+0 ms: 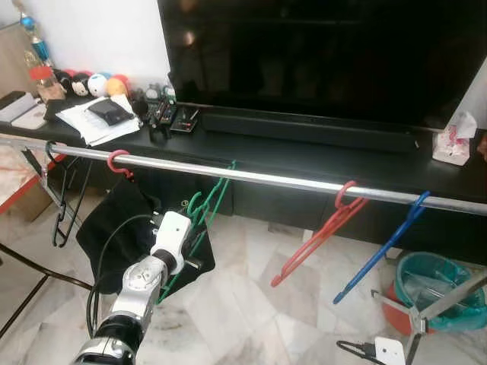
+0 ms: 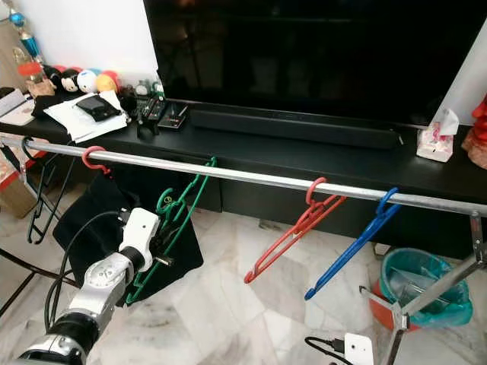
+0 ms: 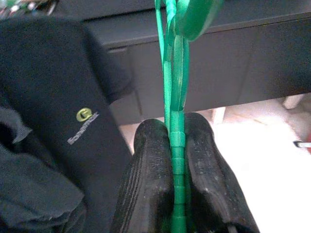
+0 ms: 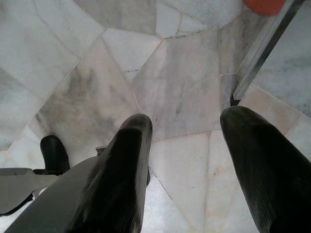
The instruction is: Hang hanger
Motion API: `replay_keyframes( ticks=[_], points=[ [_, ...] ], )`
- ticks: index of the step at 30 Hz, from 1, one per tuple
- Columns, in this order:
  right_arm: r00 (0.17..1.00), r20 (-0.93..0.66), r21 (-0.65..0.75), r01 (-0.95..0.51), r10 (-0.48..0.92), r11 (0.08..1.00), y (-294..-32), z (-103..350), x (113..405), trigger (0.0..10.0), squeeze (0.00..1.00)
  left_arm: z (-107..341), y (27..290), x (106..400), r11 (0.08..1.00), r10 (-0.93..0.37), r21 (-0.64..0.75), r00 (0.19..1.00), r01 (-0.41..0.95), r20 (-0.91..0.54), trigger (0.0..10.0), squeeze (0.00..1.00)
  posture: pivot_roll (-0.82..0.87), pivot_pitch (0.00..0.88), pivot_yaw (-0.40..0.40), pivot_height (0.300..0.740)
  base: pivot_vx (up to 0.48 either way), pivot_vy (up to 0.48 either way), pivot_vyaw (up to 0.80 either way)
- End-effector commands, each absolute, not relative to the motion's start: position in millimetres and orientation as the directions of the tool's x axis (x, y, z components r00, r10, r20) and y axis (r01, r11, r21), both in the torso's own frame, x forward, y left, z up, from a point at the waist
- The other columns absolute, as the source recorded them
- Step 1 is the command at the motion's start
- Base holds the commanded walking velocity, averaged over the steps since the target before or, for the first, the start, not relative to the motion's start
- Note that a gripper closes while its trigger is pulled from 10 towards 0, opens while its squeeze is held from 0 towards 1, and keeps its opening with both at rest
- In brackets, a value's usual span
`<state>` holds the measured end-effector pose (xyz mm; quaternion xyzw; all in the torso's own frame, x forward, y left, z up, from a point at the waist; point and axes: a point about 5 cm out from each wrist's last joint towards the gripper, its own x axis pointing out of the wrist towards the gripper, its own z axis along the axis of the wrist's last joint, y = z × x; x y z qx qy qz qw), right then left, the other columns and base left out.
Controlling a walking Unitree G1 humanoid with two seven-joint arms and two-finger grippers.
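Left gripper (image 3: 177, 170) is clamped tight on the lower bar of the green hanger (image 2: 176, 228), whose top reaches up to the silver rail (image 1: 266, 178) in front of the TV cabinet (image 2: 304, 163) (whether the hook sits over the rail, I cannot tell). Along the rail hang a black hanger (image 1: 62, 201), a black shirt (image 1: 114, 220) on a red hook, a red hanger (image 2: 293, 236) and a blue hanger (image 2: 350, 247). Right gripper (image 4: 194, 165) points at the marble floor (image 4: 180, 87), fingers spread apart and holding nothing.

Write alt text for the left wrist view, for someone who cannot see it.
The left gripper has its two black fingers shut on a green hanger that runs up out of frame. Beside it hangs a black T-shirt with a small logo, before a dark cabinet.
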<state>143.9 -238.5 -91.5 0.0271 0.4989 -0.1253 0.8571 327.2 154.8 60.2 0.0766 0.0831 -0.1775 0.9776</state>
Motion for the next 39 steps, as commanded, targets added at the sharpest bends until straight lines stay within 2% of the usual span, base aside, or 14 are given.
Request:
replay_keyframes(
  ticks=[1, 6, 13, 24, 33, 39],
  points=[
    [0.466, -0.864, -0.077, 0.246, -0.188, 0.966, -238.0, -92.2, 142.5, 10.0, 0.0, 65.5, 156.0, 334.3, 0.942, -0.301, 0.098, 0.936, 0.321, -0.181, 10.0, 0.0, 0.01, 0.0, 0.025, 0.74, 0.0, 0.0, 0.0],
    [0.466, -0.864, -0.078, 0.247, -0.189, 0.966, -238.3, -92.2, 142.2, 10.0, 0.0, 75.5, 152.2, 345.6, 0.959, -0.265, 0.063, 0.951, 0.277, -0.159, 10.0, 0.0, 0.01, 0.0, 0.021, 0.74, 0.0, 0.0, 0.0],
    [0.467, -0.864, -0.079, 0.246, -0.189, 0.966, -238.5, -92.1, 142.4, 10.0, 0.0, 86.4, 139.7, 354.2, 0.943, -0.313, 0.07, 0.941, 0.324, -0.131, 10.0, 0.0, 0.0, 0.0, 0.021, 0.74, 0.0, 0.0, 0.0],
    [0.459, -0.867, -0.081, 0.251, -0.193, 0.964, -238.0, -92.6, 141.7, 10.0, 0.0, 78.3, 143.6, 347.2, 0.937, -0.329, 0.074, 0.935, 0.341, -0.135, 10.0, 0.0, 0.01, 0.0, 0.026, 0.74, 0.0, 0.0, 0.0],
    [0.446, -0.876, -0.086, 0.233, -0.185, 0.969, -238.8, -92.9, 140.8, 10.0, 0.0, 67.1, 162.8, 327.1, 0.947, -0.302, 0.083, 0.949, 0.31, -0.094, 10.0, 0.0, 0.02, 0.0, 0.02, 0.74, 0.0, 0.0, -0.68],
    [0.445, -0.876, -0.085, 0.234, -0.185, 0.969, -239.2, -92.8, 140.7, 10.0, 0.0, 67.4, 162.5, 321.8, 0.948, -0.301, 0.082, 0.951, 0.306, -0.071, 10.0, 0.0, 0.02, 0.0, 0.018, 0.74, 0.0, 0.0, -0.69]
  ],
)
